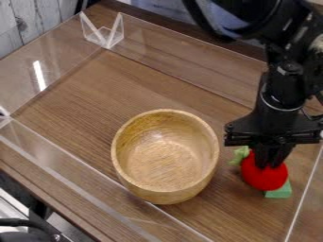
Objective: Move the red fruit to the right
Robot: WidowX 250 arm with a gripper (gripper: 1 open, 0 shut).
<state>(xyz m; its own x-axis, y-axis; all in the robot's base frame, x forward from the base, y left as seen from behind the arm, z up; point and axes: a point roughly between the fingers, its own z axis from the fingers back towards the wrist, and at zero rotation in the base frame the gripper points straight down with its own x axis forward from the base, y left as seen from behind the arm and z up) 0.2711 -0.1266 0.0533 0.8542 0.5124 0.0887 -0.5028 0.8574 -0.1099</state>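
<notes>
1. Red rounded strawberry-like toy: we see it under the black metal gripper, by the green block; we cannot tell the gripper's opening or hold.
2. We read no writing.
3. Leftward, we see bare brown wooden table.
4. Round tan wooden bowl: just left of the toy.
5. Flat green block: partly beneath the toy, near the table's right side.

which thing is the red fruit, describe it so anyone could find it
Find the big round wooden bowl on the table. Just to its right in the picture, under the black gripper, is the red fruit. It is the only red thing, beside the green block.
</notes>
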